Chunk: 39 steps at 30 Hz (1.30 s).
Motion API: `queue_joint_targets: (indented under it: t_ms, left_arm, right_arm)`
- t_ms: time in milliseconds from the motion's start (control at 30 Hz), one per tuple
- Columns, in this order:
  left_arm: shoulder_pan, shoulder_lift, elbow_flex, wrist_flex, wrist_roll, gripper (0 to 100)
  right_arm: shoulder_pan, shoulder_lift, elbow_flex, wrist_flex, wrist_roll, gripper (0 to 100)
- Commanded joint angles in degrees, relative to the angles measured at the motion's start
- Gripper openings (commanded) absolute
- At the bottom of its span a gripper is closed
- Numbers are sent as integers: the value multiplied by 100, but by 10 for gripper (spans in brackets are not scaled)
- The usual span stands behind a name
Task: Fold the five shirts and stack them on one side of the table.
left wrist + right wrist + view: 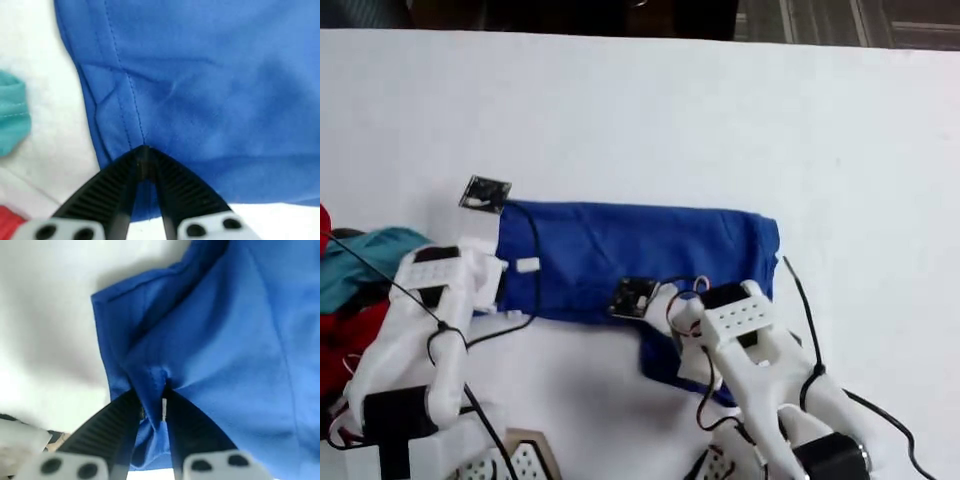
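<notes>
The blue shirt (630, 255) lies flat near the middle of the bench (620, 110). In the high view its long axis runs straight from 9 o'clock to 3 o'clock. A loose flap trails off toward 5 o'clock beside the right arm. I can't tell you which end is the collar. The left wrist view does show a stitched seam running along the edge at the 9 o'clock end.

Your left hand (145, 155) is clamped on the near edge at the shirt's 8 o'clock corner, its tips pinched together over that seam. Your right hand (152, 390) is clamped on a bunched pleat of the same cloth at about 5 o'clock.

This looks like the loose flap being drawn out straight, so treat the left hand as the anchor:
- Keep the left hand still at its corner and move only the right hand.
- Hold a light tension between them along the 9-to-3 axis so the middle doesn't sag.
- Carry the pleat up and right to the shirt's right end and lay it in line with the near edge before you let go.
- Watch the right-side flap, because it may drag or fold under.
- Stay away from the teal shirt (365, 255) and red shirt (340, 335) heaped at 9 o'clock
</notes>
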<state>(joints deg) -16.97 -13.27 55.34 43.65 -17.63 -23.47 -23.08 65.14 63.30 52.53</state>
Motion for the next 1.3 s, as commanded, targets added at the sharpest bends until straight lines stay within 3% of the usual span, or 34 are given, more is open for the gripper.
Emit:
queue_joint_targets:
  t_ms: [0, 233, 533, 967, 1200, 1267]
  left_arm:
    - [18, -114, 4, -149, -53, 24]
    - [18, -114, 13, -149, -62, 24]
    - [18, -114, 13, -141, -62, 24]
    - [18, -114, 13, -141, -62, 24]
    - [18, -114, 13, -141, -62, 24]
    - [18, -114, 13, -141, -62, 24]
  right_arm:
    - [101, 119, -404, 479, 53, 18]
    - [101, 154, -1987, 1464, 62, 18]
    - [233, 312, -3719, 1666, 62, 18]
    - [1138, 2923, -5881, 1666, 62, 19]
    - [1455, 3477, -6453, 1560, -53, 189]
    - [1666, 3521, -6585, 1341, -501, 197]
